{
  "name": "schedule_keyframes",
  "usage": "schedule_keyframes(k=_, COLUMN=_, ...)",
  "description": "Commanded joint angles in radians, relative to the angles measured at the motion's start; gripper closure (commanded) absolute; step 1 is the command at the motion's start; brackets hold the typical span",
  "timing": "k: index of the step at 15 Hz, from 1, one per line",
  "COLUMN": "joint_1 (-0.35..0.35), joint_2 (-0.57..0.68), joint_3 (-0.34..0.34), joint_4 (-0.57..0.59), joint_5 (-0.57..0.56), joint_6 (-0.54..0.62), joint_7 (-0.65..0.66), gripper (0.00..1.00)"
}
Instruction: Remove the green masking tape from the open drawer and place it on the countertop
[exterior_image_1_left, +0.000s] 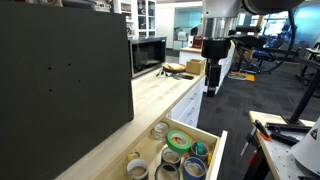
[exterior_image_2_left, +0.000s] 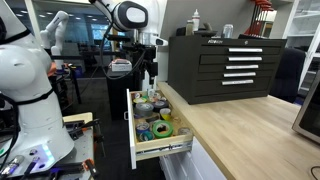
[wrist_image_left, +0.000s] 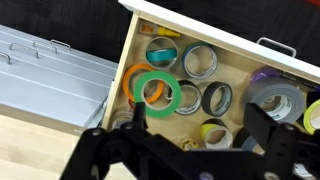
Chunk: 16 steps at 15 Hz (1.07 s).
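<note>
The green masking tape (wrist_image_left: 157, 93) lies flat in the open drawer (wrist_image_left: 220, 35), partly on top of an orange roll (wrist_image_left: 129, 76). It also shows in both exterior views (exterior_image_1_left: 180, 140) (exterior_image_2_left: 161, 129). My gripper (wrist_image_left: 200, 118) is open and empty. It hangs above the drawer, apart from the rolls, with its left finger just below the green tape in the wrist view. In both exterior views the gripper (exterior_image_1_left: 213, 90) (exterior_image_2_left: 150, 85) hovers well above the drawer (exterior_image_1_left: 216, 155) (exterior_image_2_left: 160, 151). The wooden countertop (exterior_image_1_left: 150, 95) (exterior_image_2_left: 240, 125) runs beside the drawer.
The drawer holds several other tape rolls, among them a black one (wrist_image_left: 215, 97) and a large grey one (wrist_image_left: 275, 98). A black tool chest (exterior_image_2_left: 225, 65) (exterior_image_1_left: 60, 80) and a microwave (exterior_image_1_left: 148, 55) stand on the countertop. A grey metal surface (wrist_image_left: 50, 65) lies beside the drawer.
</note>
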<state>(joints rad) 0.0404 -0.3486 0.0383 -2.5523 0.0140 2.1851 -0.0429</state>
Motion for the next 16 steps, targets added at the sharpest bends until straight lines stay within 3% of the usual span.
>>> schedule_keyframes(k=1, joint_1=0.003, joint_2=-0.001, joint_3=-0.003, joint_4=0.002, joint_5=-0.001, joint_6=-0.002, joint_7=0.001, gripper=0.0)
schedule_keyframes(k=4, joint_1=0.003, joint_2=-0.005, joint_3=-0.003, joint_4=0.003, joint_5=-0.001, joint_6=-0.002, joint_7=0.001, gripper=0.0)
schedule_keyframes(k=9, joint_1=0.008, joint_2=0.049, joint_3=-0.003, joint_4=-0.065, joint_5=0.002, joint_6=0.095, joint_7=-0.012, gripper=0.0)
schedule_keyframes(k=16, joint_1=0.02, joint_2=0.217, joint_3=0.011, joint_4=-0.074, joint_5=0.006, joint_6=0.269, joint_7=-0.029, gripper=0.0)
